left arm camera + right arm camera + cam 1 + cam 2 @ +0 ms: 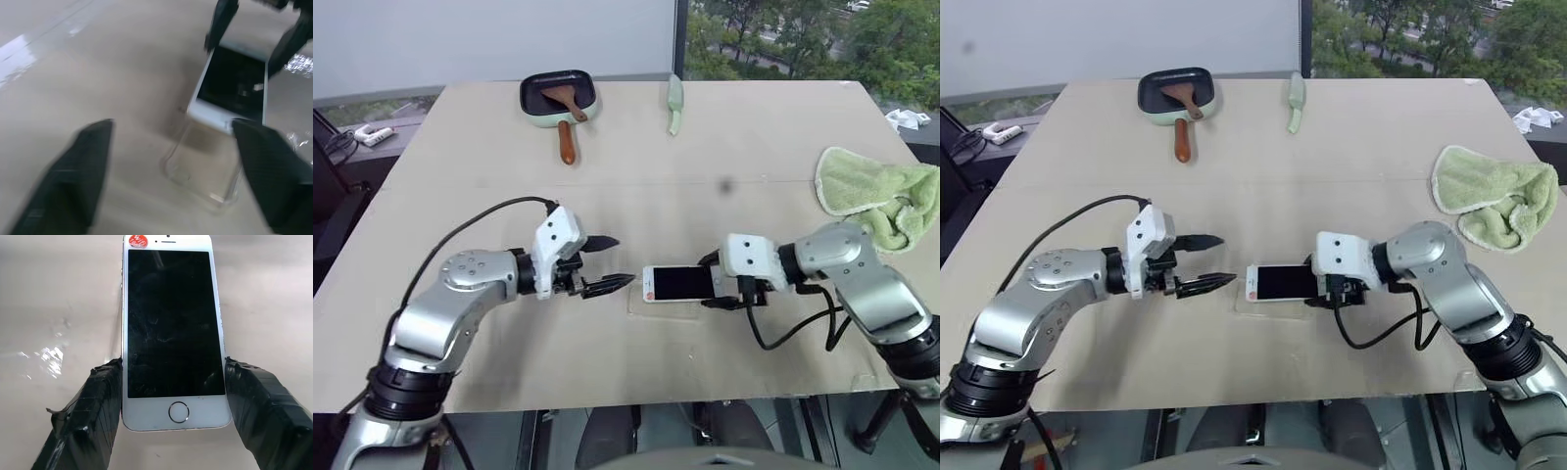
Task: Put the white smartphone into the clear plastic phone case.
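Observation:
My right gripper (713,283) is shut on the white smartphone (675,284), its two fingers pressing the long sides at the home-button end (178,411). The phone is screen up, held just above the table, with its orange-red mark (139,240) at the far end pointing toward my left gripper (623,262). The clear plastic phone case (200,171) lies flat on the table under and just in front of the phone, a faint glossy outline (661,309). My left gripper is open, with nothing between its fingers, a short way from the phone's free end.
A green pan (558,96) with a wooden spatula sits at the table's far side. A pale green utensil (674,103) lies beside it. A green towel (881,191) is bunched at the right edge. The table's front edge (626,401) runs close below both arms.

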Robot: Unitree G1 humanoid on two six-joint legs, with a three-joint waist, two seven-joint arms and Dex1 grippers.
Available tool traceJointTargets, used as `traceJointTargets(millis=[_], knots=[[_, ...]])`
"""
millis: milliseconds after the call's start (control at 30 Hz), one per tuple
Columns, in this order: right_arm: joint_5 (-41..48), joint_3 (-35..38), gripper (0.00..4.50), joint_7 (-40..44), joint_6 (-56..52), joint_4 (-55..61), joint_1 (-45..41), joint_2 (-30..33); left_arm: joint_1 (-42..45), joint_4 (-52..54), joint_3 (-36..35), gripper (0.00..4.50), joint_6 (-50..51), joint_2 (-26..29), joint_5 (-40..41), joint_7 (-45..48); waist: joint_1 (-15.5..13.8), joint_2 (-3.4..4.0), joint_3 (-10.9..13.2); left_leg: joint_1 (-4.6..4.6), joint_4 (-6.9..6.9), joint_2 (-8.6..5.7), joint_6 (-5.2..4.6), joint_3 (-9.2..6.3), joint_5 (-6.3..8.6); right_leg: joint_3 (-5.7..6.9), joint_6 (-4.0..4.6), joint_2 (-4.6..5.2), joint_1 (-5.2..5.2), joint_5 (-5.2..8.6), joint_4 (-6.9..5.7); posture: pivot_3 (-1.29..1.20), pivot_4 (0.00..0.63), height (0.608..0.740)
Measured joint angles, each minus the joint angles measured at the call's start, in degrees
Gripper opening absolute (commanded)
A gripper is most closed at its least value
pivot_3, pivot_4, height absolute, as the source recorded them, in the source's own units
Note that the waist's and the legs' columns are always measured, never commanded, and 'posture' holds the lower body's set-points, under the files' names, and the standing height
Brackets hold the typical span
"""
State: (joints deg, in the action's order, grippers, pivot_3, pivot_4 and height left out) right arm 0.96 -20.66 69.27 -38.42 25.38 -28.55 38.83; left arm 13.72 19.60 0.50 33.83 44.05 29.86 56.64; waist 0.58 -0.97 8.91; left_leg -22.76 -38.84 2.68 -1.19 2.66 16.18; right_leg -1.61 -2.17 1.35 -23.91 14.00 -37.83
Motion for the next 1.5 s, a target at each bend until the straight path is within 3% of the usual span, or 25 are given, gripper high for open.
traceJointTargets(millis=[167, 200, 633, 1500], knots=[[-0.33, -2.06, 2.79, -3.79, -4.72, 1.14, -0.19, -0.33, 1.69, -1.74, 0.78, 0.14, -1.83, -0.50, 0.60, 3.92, 0.02, -0.01, 0.00, 0.00, -0.02, -0.01, 0.00, 0.00, 0.00, 0.01, 0.00, -0.01, 0.01, 0.00, 0.00, 0.00, 0.150, 0.740], [-0.42, -2.91, 2.79, -4.87, -6.16, 1.25, -0.58, -0.90, 2.37, -3.00, 1.66, 0.02, -2.95, -0.50, 0.26, 5.28, 0.01, -0.01, 0.00, 0.00, -0.02, -0.01, 0.00, 0.02, 0.00, 0.01, 0.00, -0.02, 0.01, 0.00, 0.00, 0.00, 0.150, 0.740], [-0.83, -10.71, 2.79, -8.61, -14.83, 6.12, -4.15, 0.17, 6.74, -16.00, 7.60, 0.02, -13.41, -2.62, -5.17, 16.02, 0.06, -0.01, 0.00, -0.08, -0.09, 0.00, -0.01, 0.00, 0.00, 0.05, 0.00, -0.04, 0.00, 0.01, 0.01, 0.00, 0.150, 0.740], [-0.21, -14.46, 2.79, -12.68, -18.90, 7.11, -5.64, 1.37, 6.25, -16.34, 13.52, 0.02, -17.96, -4.34, -13.12, 18.05, 0.08, -0.02, -0.01, -0.11, -0.20, 0.01, -0.02, -0.10, 0.01, 0.06, -0.01, -0.07, 0.01, 0.01, -0.04, 0.00, 0.150, 0.740]])
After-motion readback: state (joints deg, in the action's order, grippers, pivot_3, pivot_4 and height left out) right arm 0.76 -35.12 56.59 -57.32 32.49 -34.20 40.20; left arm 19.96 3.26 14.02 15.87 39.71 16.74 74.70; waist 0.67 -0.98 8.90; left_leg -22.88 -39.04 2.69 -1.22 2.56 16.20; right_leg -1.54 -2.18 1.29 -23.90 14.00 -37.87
